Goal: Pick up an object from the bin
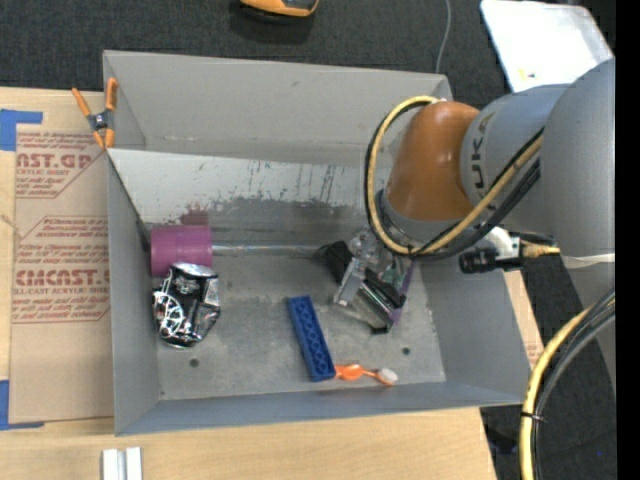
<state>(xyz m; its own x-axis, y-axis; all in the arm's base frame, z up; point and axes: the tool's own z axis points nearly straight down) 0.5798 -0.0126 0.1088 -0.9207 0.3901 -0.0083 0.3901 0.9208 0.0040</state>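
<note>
My gripper [362,276] is down near the bin floor at the right, just under the arm's orange cover. Right beside it, on its lower right side, lies a dark flat thing with a purple edge [387,305]; whether the gripper holds it is hidden. A small black thing [333,256] sits by the gripper's left side. To the left of the gripper a long blue studded brick [310,337] lies on the floor at a slant. A small orange thing with a white tip [364,373] rests near the front wall, below the gripper.
A purple cylinder [181,247] lies on its side at the left. A crushed black and white can [186,304] lies just below the cylinder. The arm and its cables cover the bin's right side.
</note>
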